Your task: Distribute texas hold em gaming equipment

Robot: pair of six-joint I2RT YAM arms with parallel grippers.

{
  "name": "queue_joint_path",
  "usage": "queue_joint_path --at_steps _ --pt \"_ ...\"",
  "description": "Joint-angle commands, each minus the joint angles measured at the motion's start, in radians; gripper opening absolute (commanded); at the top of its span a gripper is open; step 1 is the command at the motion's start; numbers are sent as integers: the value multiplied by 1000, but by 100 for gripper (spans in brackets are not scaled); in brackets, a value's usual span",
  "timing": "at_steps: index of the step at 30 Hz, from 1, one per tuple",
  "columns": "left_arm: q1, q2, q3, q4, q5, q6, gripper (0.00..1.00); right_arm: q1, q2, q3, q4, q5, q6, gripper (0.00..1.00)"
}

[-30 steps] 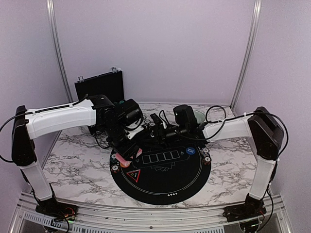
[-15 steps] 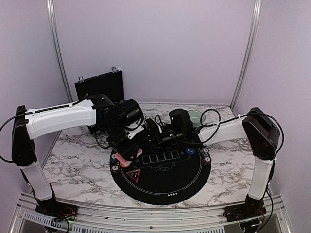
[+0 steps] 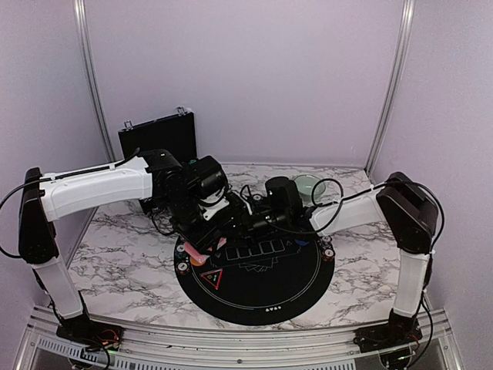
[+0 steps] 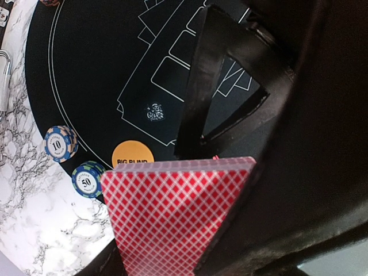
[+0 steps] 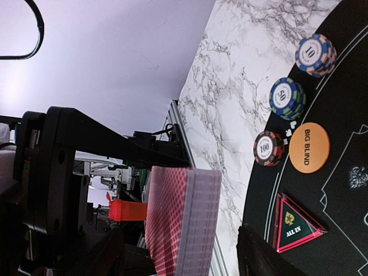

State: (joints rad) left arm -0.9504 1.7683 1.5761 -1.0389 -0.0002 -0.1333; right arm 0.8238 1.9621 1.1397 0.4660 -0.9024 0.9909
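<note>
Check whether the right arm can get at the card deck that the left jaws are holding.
Likely yes. The card deck is clamped in the left gripper, directly ahead of the right gripper. The right jaws are open and appear to flank it, with nothing between.

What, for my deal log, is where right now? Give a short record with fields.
left gripper: shut on the deck of cards
right gripper: open, close beside the deck
chips: three small stacks, marked 10, 50, 100, along the edge of the black mat
orange disc: on the mat, reads BIG BLIND
triangle marker: on the mat, reads ALL IN
</note>
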Motion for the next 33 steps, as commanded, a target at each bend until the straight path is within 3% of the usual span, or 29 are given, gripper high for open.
queue_joint_path --at_steps 1,24,29,33 --pt "-7 8 35 -10 5 9 54 12 29 -21 162 -45 119 64" --pt "-7 13 35 1 6 13 53 24 79 -28 260 -72 216 47" --pt "-9 11 30 3 6 10 53 26 83 -29 278 -75 229 40" --pt "-9 11 22 6 6 8 53 26 85 -32 301 -84 251 28"
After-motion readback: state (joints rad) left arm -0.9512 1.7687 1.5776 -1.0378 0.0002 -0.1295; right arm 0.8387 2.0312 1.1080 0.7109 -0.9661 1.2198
